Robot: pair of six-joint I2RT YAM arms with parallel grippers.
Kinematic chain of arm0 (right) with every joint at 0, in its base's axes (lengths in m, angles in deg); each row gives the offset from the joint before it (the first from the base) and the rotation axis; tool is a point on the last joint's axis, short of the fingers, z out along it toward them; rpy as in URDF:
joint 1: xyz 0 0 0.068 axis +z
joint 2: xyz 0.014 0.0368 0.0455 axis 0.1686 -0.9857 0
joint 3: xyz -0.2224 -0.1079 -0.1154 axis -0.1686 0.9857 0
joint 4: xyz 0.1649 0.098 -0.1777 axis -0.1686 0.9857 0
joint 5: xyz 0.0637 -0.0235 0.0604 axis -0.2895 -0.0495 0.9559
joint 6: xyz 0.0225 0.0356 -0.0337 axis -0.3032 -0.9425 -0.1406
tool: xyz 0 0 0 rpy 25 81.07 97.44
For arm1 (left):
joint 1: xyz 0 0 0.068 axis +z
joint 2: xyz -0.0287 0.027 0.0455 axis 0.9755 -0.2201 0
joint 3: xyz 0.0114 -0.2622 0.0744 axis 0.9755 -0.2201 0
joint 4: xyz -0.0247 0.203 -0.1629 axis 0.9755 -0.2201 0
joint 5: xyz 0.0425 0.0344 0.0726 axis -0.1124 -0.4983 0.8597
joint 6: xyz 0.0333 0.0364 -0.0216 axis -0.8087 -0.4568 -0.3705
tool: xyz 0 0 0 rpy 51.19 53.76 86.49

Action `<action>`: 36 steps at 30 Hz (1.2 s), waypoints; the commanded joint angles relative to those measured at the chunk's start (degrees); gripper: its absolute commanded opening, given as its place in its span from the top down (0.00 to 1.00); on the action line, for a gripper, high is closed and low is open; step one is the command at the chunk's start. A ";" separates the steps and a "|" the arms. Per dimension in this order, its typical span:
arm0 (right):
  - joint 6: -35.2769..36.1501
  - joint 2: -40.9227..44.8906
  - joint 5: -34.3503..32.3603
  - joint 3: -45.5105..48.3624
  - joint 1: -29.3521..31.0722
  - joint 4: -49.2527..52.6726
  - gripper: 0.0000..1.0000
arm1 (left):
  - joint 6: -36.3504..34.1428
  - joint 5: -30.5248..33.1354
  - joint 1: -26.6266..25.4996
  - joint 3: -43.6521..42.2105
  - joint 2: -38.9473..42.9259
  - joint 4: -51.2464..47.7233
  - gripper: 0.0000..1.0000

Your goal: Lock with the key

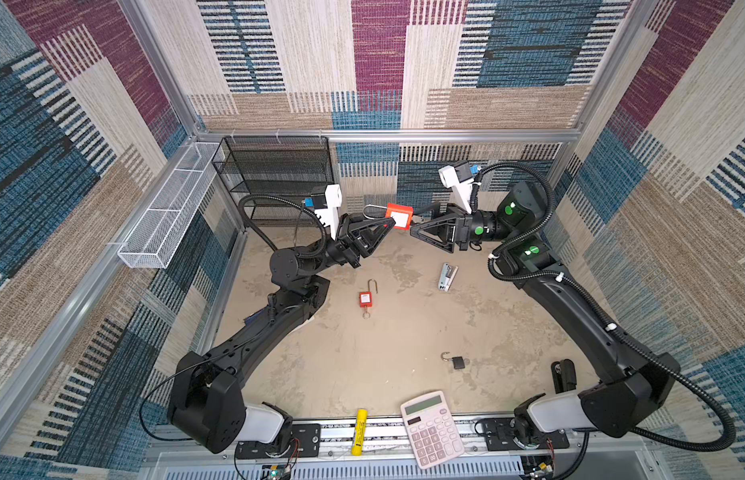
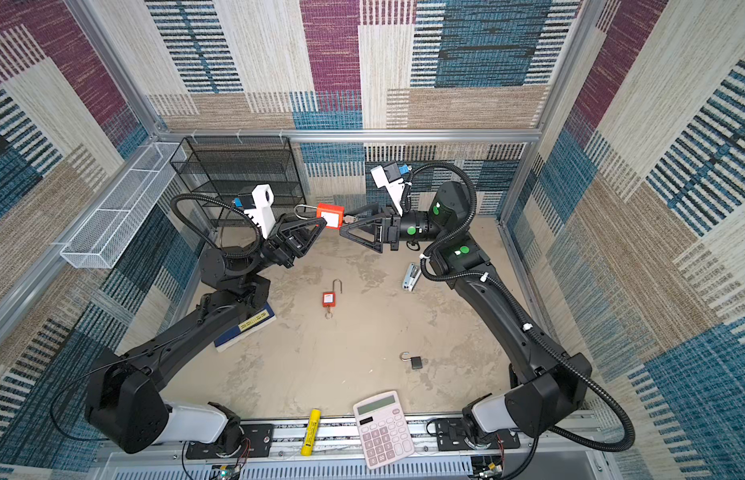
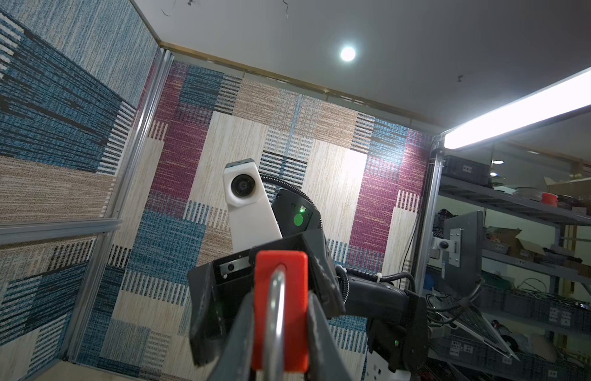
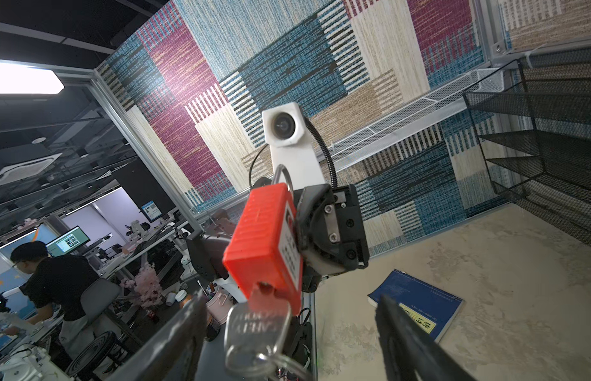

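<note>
Far left, a white mesh basket is fixed along the side wall, and a black mesh rack stands in the rear corner beside it. A blue book lies on the counter, partly under the left arm. At the front edge lies a yellow cylinder. Near the middle of the counter a loose padlock, also red, lies flat with its shackle swung open and a key in its base.

Above the rear of the counter, the left gripper is clamped on the body of the red padlock and holds it in the air. Its silver shackle points back over the gripper. The left wrist view shows a finger pressed to each side of the body. The key sits in the end of the padlock that faces the right arm, with a ring hanging from it.

The right gripper is right at that end with its jaws spread wide. In the right wrist view its fingers stand on either side of the key, clear of it, and grasp nothing.

Further right lie a pink calculator at the front edge, a stapler and a small black padlock with an open shackle.
</note>
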 commanded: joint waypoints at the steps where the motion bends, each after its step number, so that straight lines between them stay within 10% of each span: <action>1: -1.68 -0.31 0.63 -1.01 -0.01 -0.62 0.20 | -2.13 -1.08 0.06 0.46 0.78 1.40 1.00; 36: -3.55 2.15 -1.68 0.01 -0.51 -1.18 0.66 | -1.37 -0.26 0.13 0.98 -0.04 0.57 1.00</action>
